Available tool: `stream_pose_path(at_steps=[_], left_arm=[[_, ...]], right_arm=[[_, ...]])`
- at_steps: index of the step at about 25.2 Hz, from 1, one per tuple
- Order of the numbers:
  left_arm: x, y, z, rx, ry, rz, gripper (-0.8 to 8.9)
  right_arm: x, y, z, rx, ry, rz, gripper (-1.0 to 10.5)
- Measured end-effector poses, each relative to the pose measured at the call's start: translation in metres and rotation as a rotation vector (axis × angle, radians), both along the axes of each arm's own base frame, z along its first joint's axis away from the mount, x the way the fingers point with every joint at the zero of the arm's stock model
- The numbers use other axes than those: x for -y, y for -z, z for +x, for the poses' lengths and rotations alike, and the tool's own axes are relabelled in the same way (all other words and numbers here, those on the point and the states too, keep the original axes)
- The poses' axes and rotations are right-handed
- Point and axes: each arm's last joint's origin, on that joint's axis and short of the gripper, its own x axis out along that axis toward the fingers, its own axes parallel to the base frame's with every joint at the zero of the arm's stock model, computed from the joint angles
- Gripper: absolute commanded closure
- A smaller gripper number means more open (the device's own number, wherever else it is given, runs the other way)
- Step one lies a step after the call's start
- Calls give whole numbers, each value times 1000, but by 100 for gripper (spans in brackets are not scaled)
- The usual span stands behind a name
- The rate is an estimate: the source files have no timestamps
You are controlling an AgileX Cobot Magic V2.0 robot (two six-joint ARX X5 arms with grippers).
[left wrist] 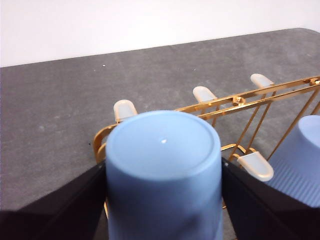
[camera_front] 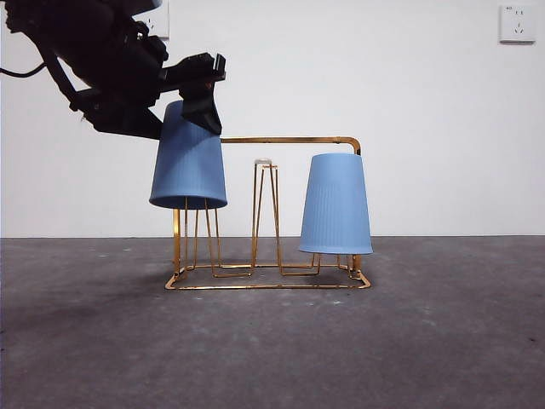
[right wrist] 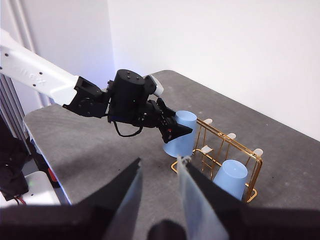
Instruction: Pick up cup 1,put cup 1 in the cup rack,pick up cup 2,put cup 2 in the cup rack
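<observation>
My left gripper (camera_front: 203,92) is shut on a blue cup (camera_front: 188,166), held upside down over the left end of the gold wire cup rack (camera_front: 268,286). Rack wires run up into the cup's mouth. In the left wrist view the cup (left wrist: 163,150) sits between my jaws, with pale prong tips (left wrist: 124,109) around it. A second blue cup (camera_front: 335,204) rests upside down on the rack's right side. My right gripper (right wrist: 160,172) is open and empty, high above the table, looking down on the rack (right wrist: 252,170), both cups and the left arm (right wrist: 127,100).
The dark grey table (camera_front: 272,349) ends at a white wall with a socket (camera_front: 517,23). A bare middle prong (camera_front: 265,204) stands between the two cups. The table's edge and other equipment (right wrist: 15,170) show in the right wrist view.
</observation>
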Motion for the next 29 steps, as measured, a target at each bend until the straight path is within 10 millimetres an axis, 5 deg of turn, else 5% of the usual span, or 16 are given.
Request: stream_pose_path(at_steps=[9,25,29], left_arm=[[8,31,13,-77,5,11,821],[13,44,22,-104,-10,-9,796],[13,42,21,-131,-14,-2,350]], right_arm=[[0,1,0,-6,0,-8,824],[0,1,1,-5,25,-16,824],[0,1,1,-5,25,-16,824]])
